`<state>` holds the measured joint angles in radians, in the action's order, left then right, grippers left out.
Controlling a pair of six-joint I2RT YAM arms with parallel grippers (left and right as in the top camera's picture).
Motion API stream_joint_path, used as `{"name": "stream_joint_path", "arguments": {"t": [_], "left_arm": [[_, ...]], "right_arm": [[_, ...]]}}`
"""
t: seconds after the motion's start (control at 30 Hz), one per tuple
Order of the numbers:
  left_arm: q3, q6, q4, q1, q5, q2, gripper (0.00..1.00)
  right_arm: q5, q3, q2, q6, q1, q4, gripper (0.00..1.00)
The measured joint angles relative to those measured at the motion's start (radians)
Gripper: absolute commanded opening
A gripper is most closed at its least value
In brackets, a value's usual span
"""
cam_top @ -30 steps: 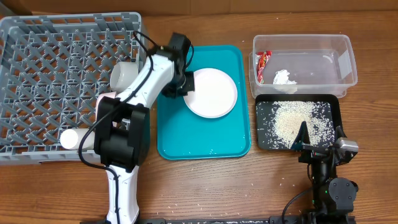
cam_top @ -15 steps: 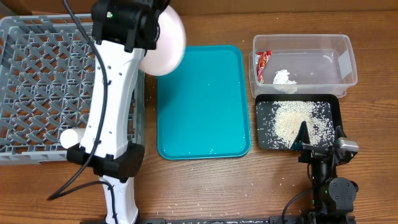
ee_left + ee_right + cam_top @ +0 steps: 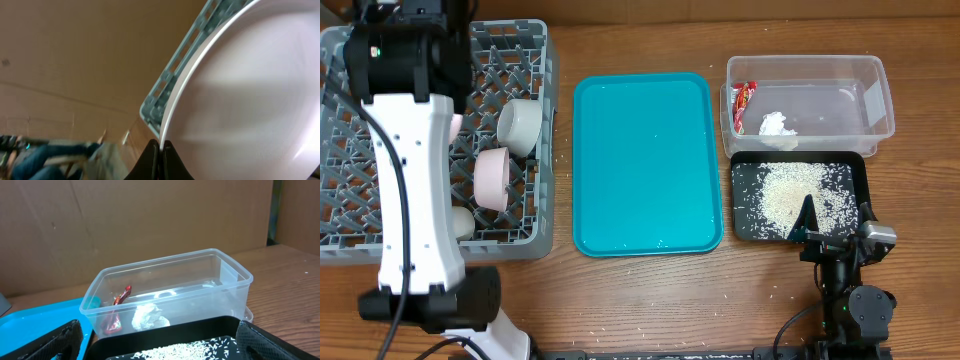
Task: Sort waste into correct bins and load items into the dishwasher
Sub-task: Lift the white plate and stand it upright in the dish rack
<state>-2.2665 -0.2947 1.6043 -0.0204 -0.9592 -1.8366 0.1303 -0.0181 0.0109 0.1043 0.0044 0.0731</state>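
Note:
My left gripper [image 3: 161,146] is shut on the rim of the pale pink-white plate [image 3: 250,90], held on edge over the grey dish rack [image 3: 510,60]. In the overhead view my left arm [image 3: 410,60] hides most of the plate. The rack holds two pale bowls [image 3: 520,122] [image 3: 492,178] and a white cup [image 3: 460,222]. The clear tub [image 3: 865,75] contains the red-and-white wrapper [image 3: 744,100] and the white tissue [image 3: 778,125]. The black tray [image 3: 745,225] holds rice [image 3: 790,195]. My right gripper [image 3: 818,228] is open and empty at that tray's near edge. The chopsticks are not in view.
The teal serving tray [image 3: 645,160] lies between the rack and the bins, with a few rice grains on it. Stray grains lie on the wooden table [image 3: 720,300] in front. The right wrist view shows the tub [image 3: 170,275] behind the black tray [image 3: 190,330].
My left arm has lifted the plate off the teal tray and swung it up and left over the dish rack. The right arm has not moved.

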Motion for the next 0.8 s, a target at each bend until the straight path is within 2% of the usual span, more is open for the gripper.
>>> {"name": "stream_joint_path", "arguments": {"t": [0.13, 0.2, 0.43, 0.53, 0.7, 0.73, 0.77, 0.8], "left_arm": [[0.148, 0.044, -0.18, -0.054, -0.01, -0.014, 0.04], [0.223, 0.105, -0.287, -0.06, -0.013, -0.014, 0.04], [0.381, 0.28, -0.52, -0.06, -0.011, -0.016, 0.04], [0.435, 0.348, -0.572, -0.06, 0.015, -0.016, 0.04], [0.455, 0.381, -0.579, -0.06, 0.05, -0.029, 0.05], [0.455, 0.383, -0.578, -0.06, 0.053, -0.033, 0.08], [0.455, 0.384, -0.573, -0.06, 0.058, -0.04, 0.16], [0.456, 0.392, -0.568, -0.06, 0.06, -0.046, 0.31]], "right_arm": [[0.0, 0.0, 0.0, 0.0, 0.0, 0.0, 1.0], [0.0, 0.0, 0.0, 0.0, 0.0, -0.001, 1.0], [0.0, 0.0, 0.0, 0.0, 0.0, 0.0, 1.0], [0.0, 0.0, 0.0, 0.0, 0.0, 0.0, 1.0], [0.0, 0.0, 0.0, 0.0, 0.0, 0.0, 1.0], [0.0, 0.0, 0.0, 0.0, 0.0, 0.0, 1.0], [0.0, 0.0, 0.0, 0.0, 0.0, 0.0, 1.0], [0.0, 0.0, 0.0, 0.0, 0.0, 0.0, 1.0]]}}
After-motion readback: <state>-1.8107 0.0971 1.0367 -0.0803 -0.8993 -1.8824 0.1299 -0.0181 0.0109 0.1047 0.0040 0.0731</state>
